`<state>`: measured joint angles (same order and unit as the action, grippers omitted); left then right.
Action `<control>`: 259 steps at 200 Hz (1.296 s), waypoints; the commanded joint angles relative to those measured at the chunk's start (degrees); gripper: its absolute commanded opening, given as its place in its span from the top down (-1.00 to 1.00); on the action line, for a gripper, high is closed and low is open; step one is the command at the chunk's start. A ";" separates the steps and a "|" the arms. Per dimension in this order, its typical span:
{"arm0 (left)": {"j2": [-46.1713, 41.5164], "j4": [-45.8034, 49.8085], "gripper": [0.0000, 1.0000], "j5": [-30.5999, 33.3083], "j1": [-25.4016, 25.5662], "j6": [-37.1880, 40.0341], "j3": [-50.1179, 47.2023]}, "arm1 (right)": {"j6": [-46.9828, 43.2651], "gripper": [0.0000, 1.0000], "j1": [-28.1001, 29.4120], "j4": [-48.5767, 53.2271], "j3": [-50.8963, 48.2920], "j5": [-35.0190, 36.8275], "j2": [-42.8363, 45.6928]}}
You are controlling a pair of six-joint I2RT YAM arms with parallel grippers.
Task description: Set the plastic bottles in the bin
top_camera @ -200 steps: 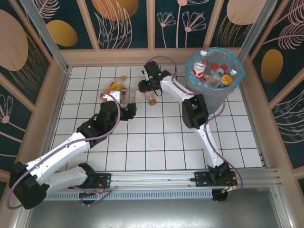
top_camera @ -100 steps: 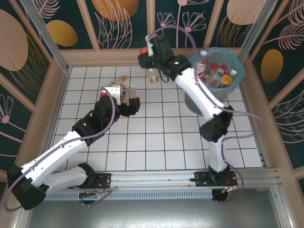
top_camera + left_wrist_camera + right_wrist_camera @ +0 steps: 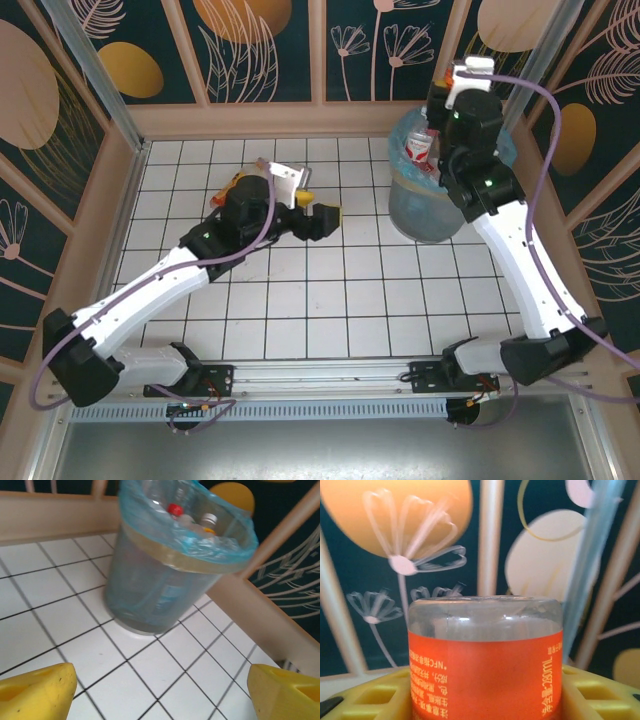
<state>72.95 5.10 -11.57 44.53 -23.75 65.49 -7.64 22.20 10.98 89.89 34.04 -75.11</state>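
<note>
Right gripper [image 3: 485, 700] clamped on clear plastic bottle with orange label [image 3: 485, 665], held up against dark floral wall panels [image 3: 365, 630]. Left gripper [image 3: 160, 695] spread wide, nothing between, high over white tiled floor [image 3: 165, 665]. Ahead of it, round grey-blue bin with light-blue bag liner [image 3: 150, 590], capped bottles [image 3: 175, 509] inside. Orange bottle [image 3: 233, 183] lying on tiles, well apart from bin.

orange-labelled bottle [image 3: 485, 660] between yellow jaws, floral wall [image 3: 420, 540] behind
</note>
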 commanded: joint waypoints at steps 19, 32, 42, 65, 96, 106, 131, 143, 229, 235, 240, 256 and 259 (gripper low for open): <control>3.30 -2.77 -0.77 -2.51 0.27 2.46 4.38 | 1.67 0.12 -5.66 -11.91 -12.51 -1.35 7.95; 3.68 -3.27 -0.78 -2.00 0.28 2.01 3.84 | 2.57 0.12 -6.48 -12.78 -14.57 -3.31 8.08; 3.73 -4.13 -0.78 -2.04 0.28 1.47 3.01 | 3.50 0.12 -6.74 -12.68 -15.03 -4.88 7.49; 4.46 -5.98 -0.79 -2.27 0.28 0.20 1.38 | 5.80 0.13 -6.74 -12.10 -15.26 -8.31 5.71; 5.97 -4.29 -0.78 -2.47 0.27 0.60 2.67 | 6.64 0.12 -6.98 -12.28 -18.20 -9.03 4.33; 5.63 -4.40 -0.78 -1.89 0.28 0.72 2.33 | 7.21 0.11 -7.15 -11.97 -19.22 -9.14 4.51; 4.95 -4.74 -0.79 -0.32 0.26 0.36 1.18 | 8.28 0.09 -8.54 -10.54 -22.08 -10.49 5.54; 4.80 -4.57 -0.79 0.13 0.25 0.04 0.83 | 9.08 0.07 -9.44 -8.98 -22.63 -11.26 5.68; 3.84 -5.19 -0.80 2.48 0.25 -1.04 -2.47 | 10.70 0.00 -11.17 -4.88 -21.23 -14.50 5.51; 3.84 -5.19 -0.81 2.43 0.29 -1.00 -2.56 | 10.81 0.01 -11.21 -4.45 -20.91 -14.56 5.33; 3.85 -5.13 -0.81 2.44 0.25 -1.00 -2.56 | 11.03 0.00 -11.21 -3.90 -20.67 -14.56 5.16; 3.87 -4.94 -0.81 2.43 0.25 -0.69 -2.54 | 11.84 0.01 -11.21 -2.69 -20.77 -14.84 5.23; 3.86 -4.89 -0.80 2.43 0.24 -0.64 -2.63 | 11.93 0.02 -11.21 -2.51 -20.87 -14.94 5.30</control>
<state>78.00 1.83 -9.82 44.75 -24.23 63.20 2.26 11.33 5.15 67.46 20.16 -70.30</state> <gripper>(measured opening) 0.902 0.559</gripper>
